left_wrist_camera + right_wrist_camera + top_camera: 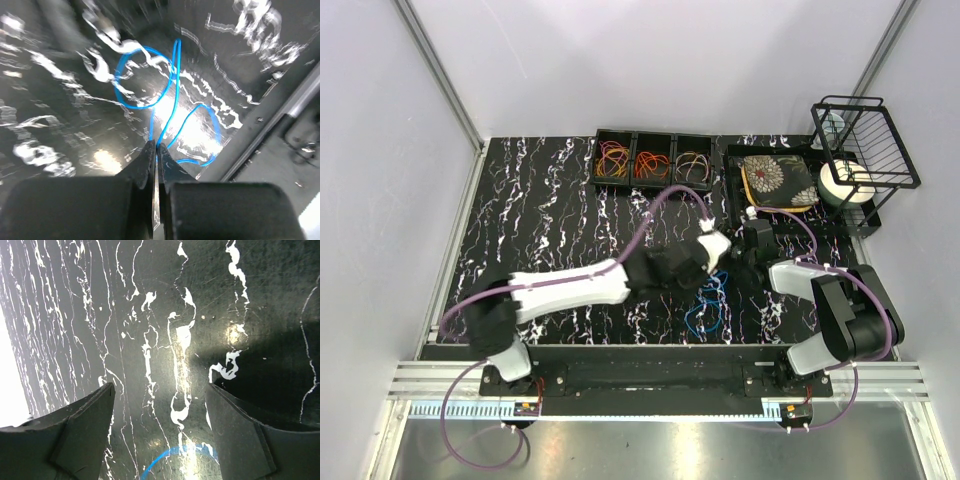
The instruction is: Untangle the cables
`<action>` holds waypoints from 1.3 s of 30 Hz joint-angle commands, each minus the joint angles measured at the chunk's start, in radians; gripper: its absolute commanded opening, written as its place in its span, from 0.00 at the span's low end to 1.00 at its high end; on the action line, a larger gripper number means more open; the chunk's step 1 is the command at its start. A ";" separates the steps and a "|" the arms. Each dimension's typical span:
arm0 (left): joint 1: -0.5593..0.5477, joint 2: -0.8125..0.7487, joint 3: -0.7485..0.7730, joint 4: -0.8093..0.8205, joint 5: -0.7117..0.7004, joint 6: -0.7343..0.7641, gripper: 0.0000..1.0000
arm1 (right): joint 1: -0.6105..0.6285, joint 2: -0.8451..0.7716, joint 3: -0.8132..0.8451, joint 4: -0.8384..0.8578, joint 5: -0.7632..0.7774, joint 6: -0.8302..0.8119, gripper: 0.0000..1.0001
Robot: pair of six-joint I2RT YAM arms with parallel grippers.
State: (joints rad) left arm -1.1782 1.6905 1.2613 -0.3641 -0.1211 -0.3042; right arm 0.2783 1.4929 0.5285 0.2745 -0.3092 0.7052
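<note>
Left gripper [155,146] is clamped tight on a blue cable [174,70], and the rest of its loops sprawl on the bench [540,220] just past the tips. Right gripper [160,390] hangs spread wide next to it, holding nothing. Looks like the pull-apart step, so I'd guess the right one needs to grab another strand.

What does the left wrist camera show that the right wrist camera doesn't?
Only the left wrist view: the left gripper shut on the blue cable, its loops spread over the table, and a metal rail at the table's edge. Only the right wrist view: the right gripper open, holding nothing. Both: the black marbled table and the blue cable, just a short arc at the right view's bottom edge.
</note>
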 commanded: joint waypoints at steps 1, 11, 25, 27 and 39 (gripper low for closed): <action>0.066 -0.201 0.133 -0.157 -0.031 0.060 0.00 | -0.004 0.027 -0.004 -0.023 -0.025 -0.013 0.79; 0.213 -0.417 0.122 -0.214 -0.016 0.105 0.00 | -0.004 0.015 0.019 -0.059 -0.041 -0.029 0.78; 0.339 -0.523 0.075 -0.205 0.070 0.036 0.00 | -0.001 -0.215 0.117 -0.207 -0.281 -0.090 0.79; 0.351 -0.522 0.078 -0.205 0.086 0.030 0.00 | 0.004 -0.255 0.120 -0.219 -0.315 -0.093 0.79; 0.359 -0.509 0.135 -0.188 0.147 -0.004 0.00 | 0.136 -0.260 0.205 -0.227 -0.341 -0.108 0.79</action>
State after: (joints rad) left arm -0.8234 1.1908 1.3342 -0.6003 -0.0254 -0.2890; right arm 0.3656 1.2102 0.6518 0.0517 -0.6399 0.6247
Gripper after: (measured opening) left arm 0.009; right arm 0.796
